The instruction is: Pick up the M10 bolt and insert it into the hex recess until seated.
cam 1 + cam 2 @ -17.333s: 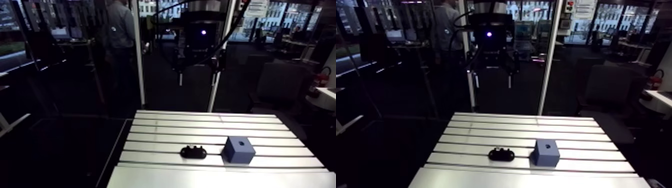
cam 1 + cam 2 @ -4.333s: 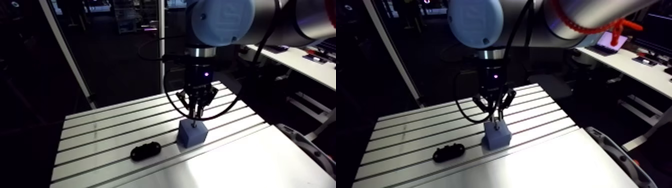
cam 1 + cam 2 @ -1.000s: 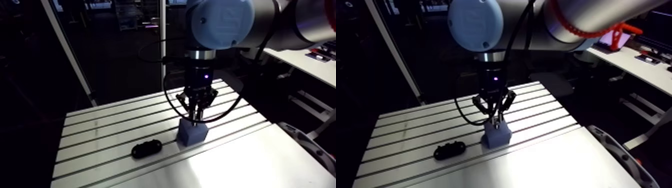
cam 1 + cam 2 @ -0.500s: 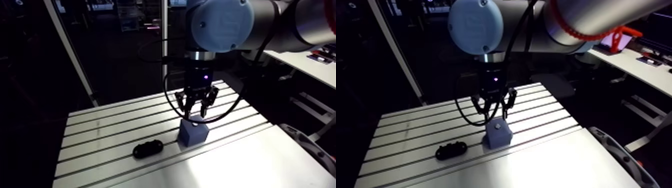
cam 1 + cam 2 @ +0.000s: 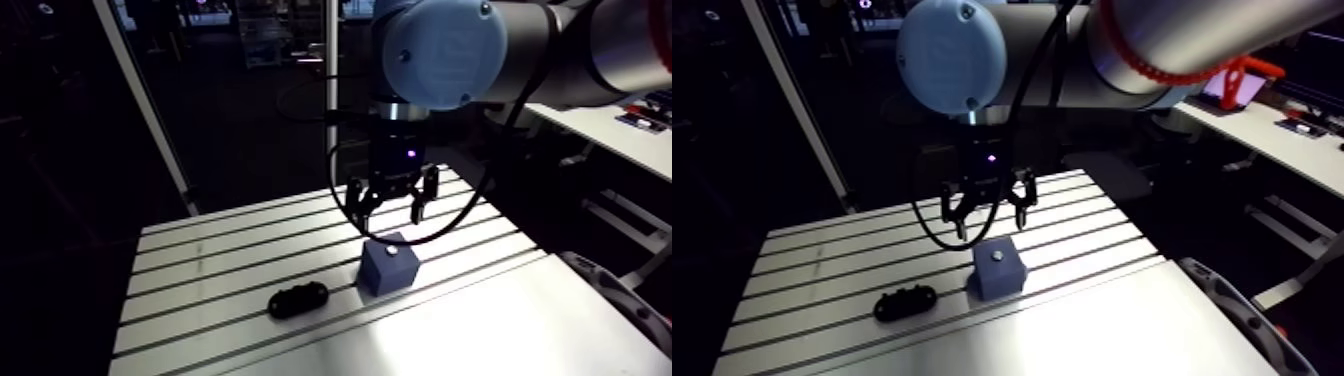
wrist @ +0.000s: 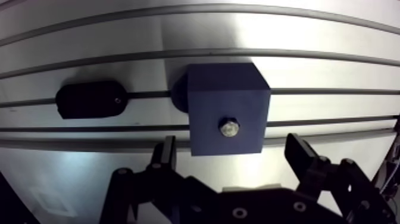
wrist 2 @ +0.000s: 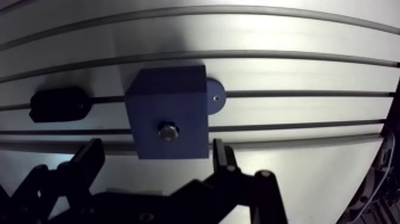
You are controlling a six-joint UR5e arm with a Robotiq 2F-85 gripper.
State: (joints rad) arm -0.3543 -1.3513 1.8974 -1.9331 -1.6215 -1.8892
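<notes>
Pincer (image 6: 232, 146) spread empty, fingers (image 6: 168, 152) clear of blue block (image 6: 226, 98) edges; bolt (image 6: 228, 127) standing in top.

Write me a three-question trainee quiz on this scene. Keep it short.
1. True or false: the gripper is shut on the bolt.
2. Where is the bolt? A: standing in the top face of the blue block. B: lying flat on its side. C: clamped and lifted.
3. Short answer: what lies on the table beside the blue block, apart from it?

Key: 1 false, the fingers stand open above the blue block. 2 A. 3 the black holder.
</notes>
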